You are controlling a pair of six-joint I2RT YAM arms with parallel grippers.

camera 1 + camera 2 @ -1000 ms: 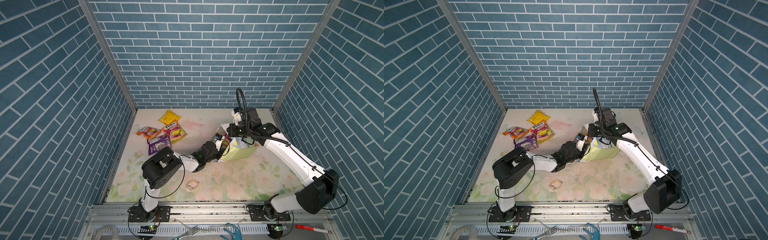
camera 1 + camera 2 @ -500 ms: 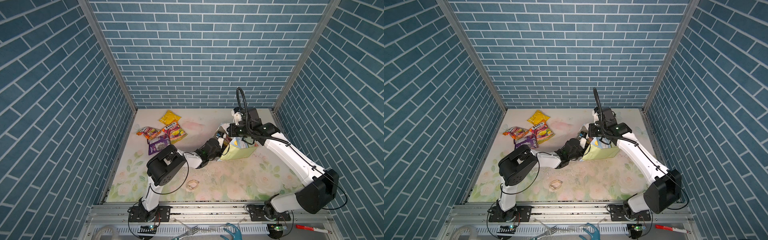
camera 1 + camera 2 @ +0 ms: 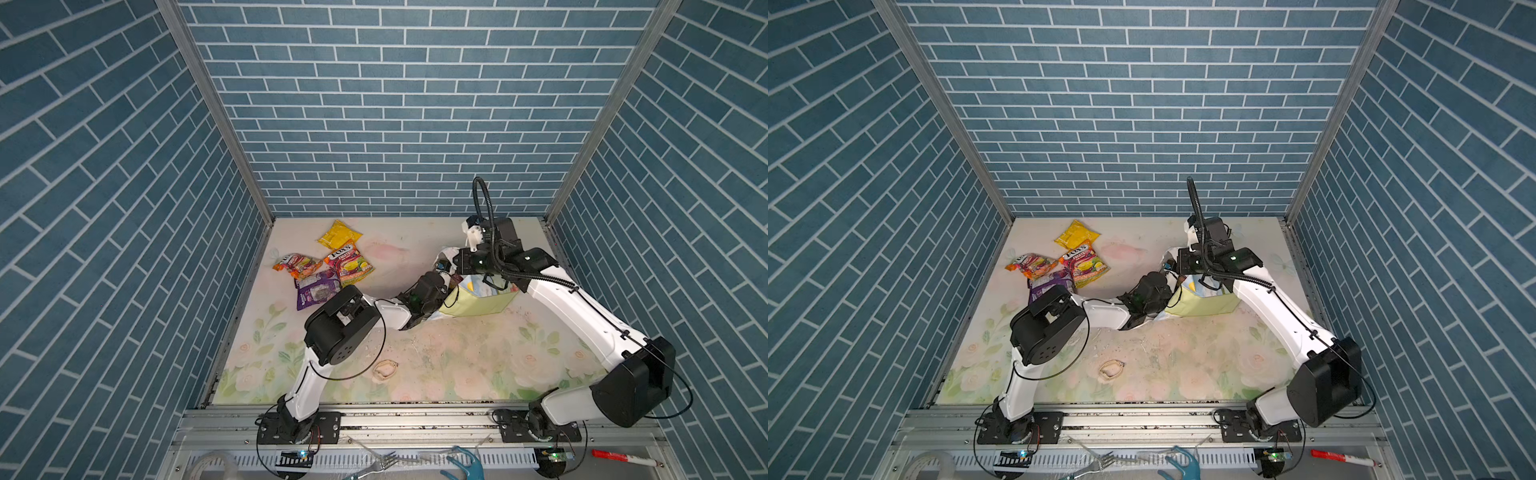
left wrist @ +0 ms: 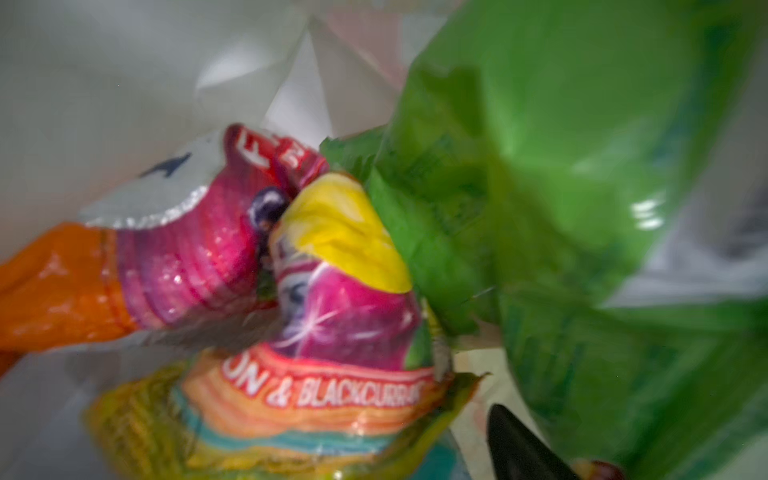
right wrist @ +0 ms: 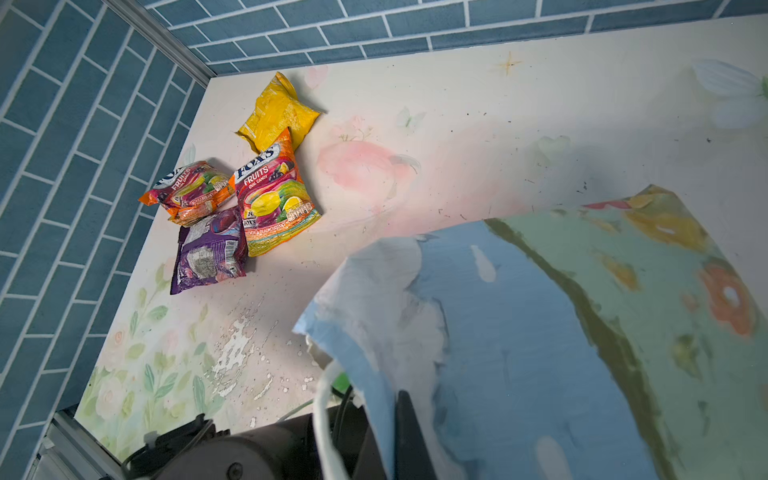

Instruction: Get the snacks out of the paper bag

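The left arm lies low across the table [image 3: 457,365], its left gripper [image 3: 436,289] deeper in the bag [image 3: 478,305] than before; its jaws are open, though how wide the gap is cannot be told. The right gripper [image 5: 405,432] is clamped on the paper rim. Inside are a crinkly green packet [image 4: 561,187] and a glossy pink packet [image 4: 332,291]. At the far-left corner lie four packets [image 3: 328,270].

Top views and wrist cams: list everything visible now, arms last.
yellow packet: 1, yellow, far left
FOX'S bags: 2, pink-orange, beside it
purple packet: 1, purple, same cluster
paper bag: 1, sky-meadow print, right of centre
green bag: 1, green, inside paper bag
inner candy packets: seemingly 2, pink-orange, inside
beige loop: 1, beige, table front
fork: 1, silvery, front ledge
teal tool: 1, teal, front ledge
marker: 1, red, front ledge
left gripper: 1, black, in bag's mouth
right gripper: 1, black, shut on bag's wall
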